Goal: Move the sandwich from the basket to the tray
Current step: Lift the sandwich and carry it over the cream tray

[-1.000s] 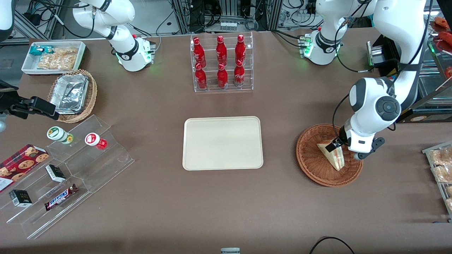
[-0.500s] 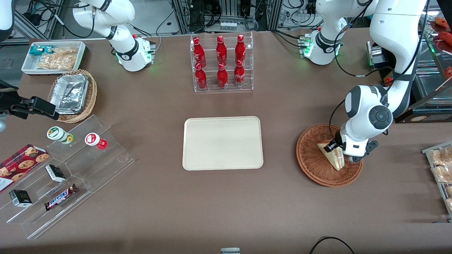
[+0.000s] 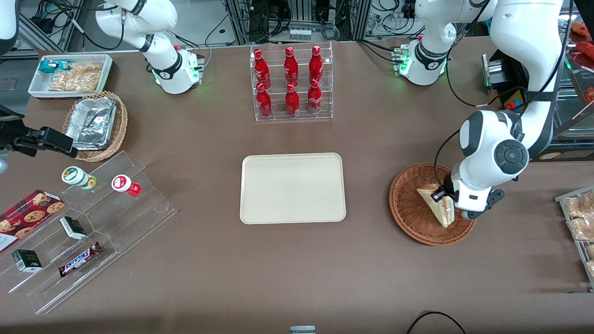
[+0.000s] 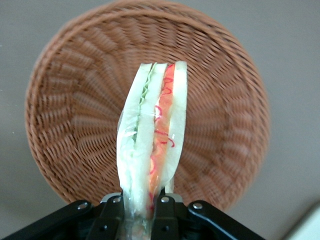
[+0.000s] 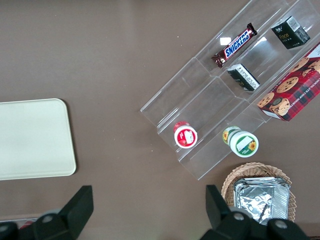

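One sandwich (image 3: 438, 208), one reddish-brown basket (image 3: 408, 211) and one cream tray (image 3: 292, 188) make up the job. The gripper (image 3: 444, 200) is over the basket, its fingers (image 4: 114, 210) clamped on one end of the sandwich, whose wedge stands on edge with its red, orange and green layers showing in the wrist view (image 4: 152, 145). Whether the sandwich touches the wicker (image 4: 75, 125) or hangs just above it cannot be told.

Taking the tray as landmark: the basket lies toward the working arm's end of the table from it, well apart. Farther from the front camera than the tray stands a clear rack (image 3: 292, 83) with six red bottles in two rows of three. Toward the parked arm's end lie a clear stepped display (image 3: 93, 222) holding two small cups (image 3: 76, 176), a Snickers bar (image 3: 80, 260) and two dark little boxes (image 3: 72, 227), with a cookie box (image 3: 28, 215) beside it, cut off by the picture's edge. A tan wicker basket with foil trays (image 3: 95, 123) and a white bin of snacks (image 3: 69, 74) sit near there too.

The table (image 3: 209, 278) is plain brown-grey. Cables and metal framing fill the room above it.
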### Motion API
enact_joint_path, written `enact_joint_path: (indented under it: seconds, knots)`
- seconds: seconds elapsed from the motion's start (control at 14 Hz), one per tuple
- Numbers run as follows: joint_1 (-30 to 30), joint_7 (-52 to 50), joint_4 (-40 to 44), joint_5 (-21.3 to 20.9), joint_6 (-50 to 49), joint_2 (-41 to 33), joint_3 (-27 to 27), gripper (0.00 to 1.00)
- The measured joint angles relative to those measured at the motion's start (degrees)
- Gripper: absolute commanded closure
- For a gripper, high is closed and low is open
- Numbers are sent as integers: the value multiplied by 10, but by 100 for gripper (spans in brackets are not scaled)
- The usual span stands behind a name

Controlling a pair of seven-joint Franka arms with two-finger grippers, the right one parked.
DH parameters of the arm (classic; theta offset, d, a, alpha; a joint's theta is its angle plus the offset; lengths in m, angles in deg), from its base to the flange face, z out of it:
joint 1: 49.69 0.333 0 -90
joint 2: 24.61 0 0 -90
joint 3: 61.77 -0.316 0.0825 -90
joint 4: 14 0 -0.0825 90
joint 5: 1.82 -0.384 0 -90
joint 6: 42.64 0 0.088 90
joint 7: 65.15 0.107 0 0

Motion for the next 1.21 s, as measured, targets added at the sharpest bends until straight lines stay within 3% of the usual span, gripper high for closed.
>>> enact_joint_path:
  seconds: [0.21,0.36,0.71,0.93,1.21]
  knots:
    - [-3,60,55,-2,-74,2,52,88]
    - [-5,72,90,-27,-93,15,93,89]
    - [-18,-4,170,-86,-93,104,196,91]
    - [-84,-83,222,-122,-92,157,207,91]
    - [-158,-135,279,-127,-87,211,207,90]
